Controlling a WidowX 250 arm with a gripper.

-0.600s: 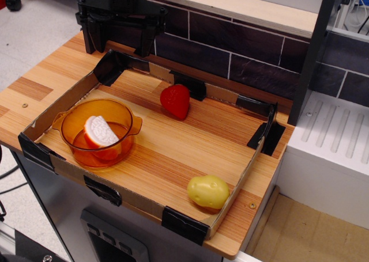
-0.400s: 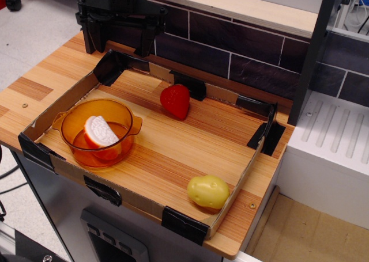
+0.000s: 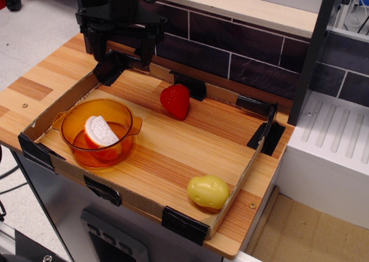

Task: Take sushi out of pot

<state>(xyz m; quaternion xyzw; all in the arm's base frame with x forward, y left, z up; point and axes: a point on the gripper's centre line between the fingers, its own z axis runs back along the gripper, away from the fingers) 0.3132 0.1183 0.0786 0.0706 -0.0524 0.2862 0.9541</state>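
A small toy sushi piece with a ridged white top and orange-red base is sitting inside a translucent orange plastic round pot with two small side handles, leaning tilted against the pot's floor, at the near left of a shallow cardboard tray with black taped corners. The tray is resting on a light striped wooden table. A black robot gripper is hanging above the tray's far left corner, well apart from the pot, its two dark jaws pointing downward and standing apart with a clear gap between them, holding nothing. A glossy red toy strawberry is lying near the tray's back wall, roughly midway along it, while a pale yellow toy potato is resting close to the tray's near right corner, just beside the cardboard edge. A dark tiled wall is running behind the table, and a white ribbed surface is sitting off to the right.
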